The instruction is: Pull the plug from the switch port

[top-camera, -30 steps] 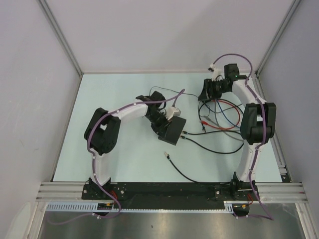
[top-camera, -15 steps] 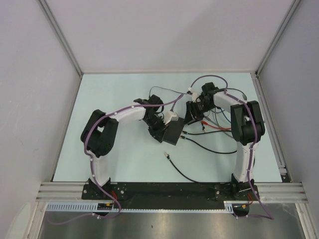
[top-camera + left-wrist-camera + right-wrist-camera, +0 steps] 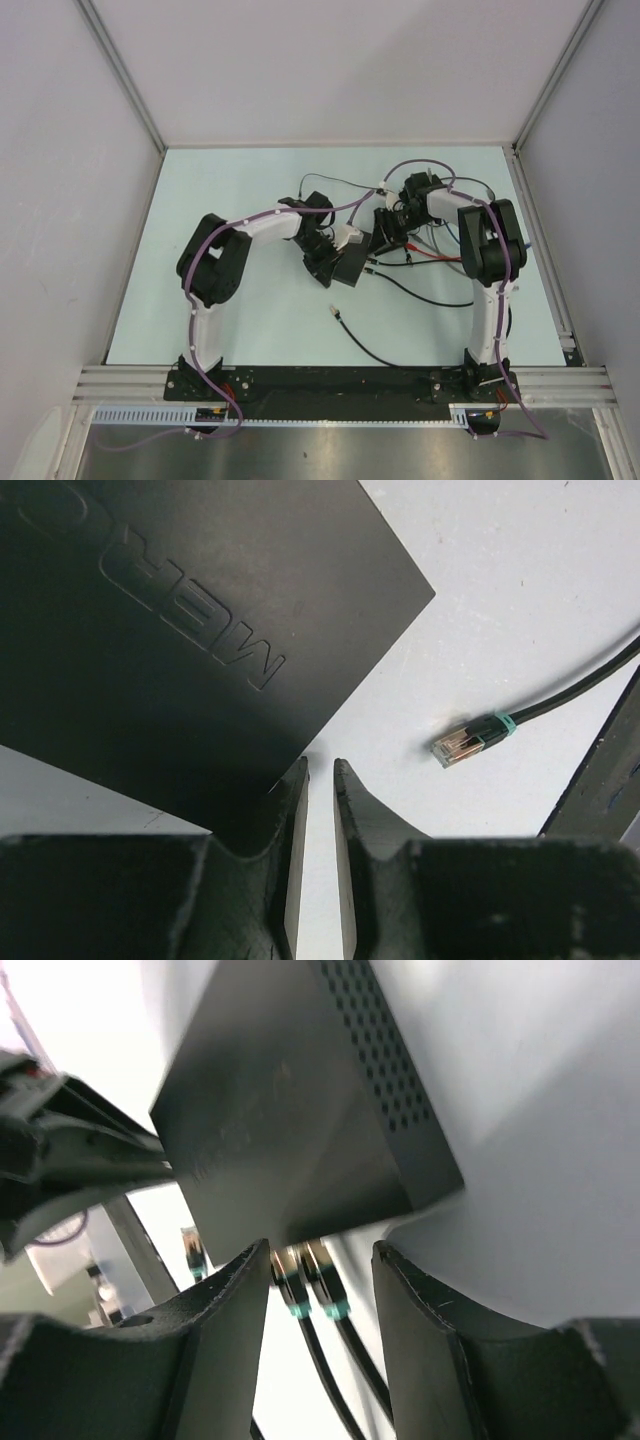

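Observation:
The flat matte-black switch (image 3: 347, 268) lies mid-table, with embossed letters on its top (image 3: 170, 610). Two plugs with teal boots (image 3: 310, 1285) sit side by side in sockets on its long edge (image 3: 330, 1222); I cannot tell which one is the switch port. My right gripper (image 3: 320, 1252) is open, one finger on each side of the two plugs, the left finger close to the nearer plug. My left gripper (image 3: 320, 765) hangs over the box's corner, its jaws a narrow gap apart with only table showing between them. In the top view the left gripper (image 3: 322, 256) is at the box's left and the right gripper (image 3: 383, 236) at its right.
A loose network plug with a teal boot (image 3: 468, 742) lies on the table near the box, on a black cable (image 3: 360, 340). Red, blue and black cables (image 3: 440, 252) tangle to the right of the box. A small white part (image 3: 350, 238) sits on my left gripper.
My right arm swung in from the back right to the box's plugged edge, and its jaws narrowed a little. The left arm and box shifted slightly.

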You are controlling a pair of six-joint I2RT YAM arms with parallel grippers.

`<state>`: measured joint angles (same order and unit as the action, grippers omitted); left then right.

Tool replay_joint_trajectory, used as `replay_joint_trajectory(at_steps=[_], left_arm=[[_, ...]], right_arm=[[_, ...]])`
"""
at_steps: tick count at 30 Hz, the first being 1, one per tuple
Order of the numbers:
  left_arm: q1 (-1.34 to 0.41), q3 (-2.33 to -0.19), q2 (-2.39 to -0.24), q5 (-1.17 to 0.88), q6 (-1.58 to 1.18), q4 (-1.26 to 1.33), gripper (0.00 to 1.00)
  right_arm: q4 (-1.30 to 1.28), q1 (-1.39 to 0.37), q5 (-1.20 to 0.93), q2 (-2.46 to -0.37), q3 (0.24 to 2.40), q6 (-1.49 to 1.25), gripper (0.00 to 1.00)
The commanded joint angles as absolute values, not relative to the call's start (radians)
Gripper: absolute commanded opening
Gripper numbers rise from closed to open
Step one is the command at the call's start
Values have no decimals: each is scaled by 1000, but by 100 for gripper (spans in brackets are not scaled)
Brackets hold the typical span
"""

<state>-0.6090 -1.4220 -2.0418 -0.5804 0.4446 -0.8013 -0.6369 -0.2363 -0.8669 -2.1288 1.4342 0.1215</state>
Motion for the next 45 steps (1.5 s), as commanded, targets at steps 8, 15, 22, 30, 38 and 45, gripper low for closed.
replay_joint_trajectory(at_steps=[8,15,22,30,38,45], left_arm=[[-609,-1486,-1894,-615,451,-816,22],[-606,-1535,-2006,-589,402,-790,22],[-603,-1574,-2094,-473,350,-769,20],[-603,-1536,-2115,-462,351,-761,19],[-601,-1522,-2106,-460,354,-759,19],[-604,-1523,-2106,-454,356,-758,19]], right_arm=[[-540,-252,-920,-2204,1513,55,52],[-623,-222,-913,-2180,1503,133,52],[-689,-215,-933,-2195,1488,193,49],[-706,-227,-936,-2226,1483,212,40],[-699,-229,-936,-2250,1483,212,36],[-718,-229,-933,-2264,1485,232,28]])
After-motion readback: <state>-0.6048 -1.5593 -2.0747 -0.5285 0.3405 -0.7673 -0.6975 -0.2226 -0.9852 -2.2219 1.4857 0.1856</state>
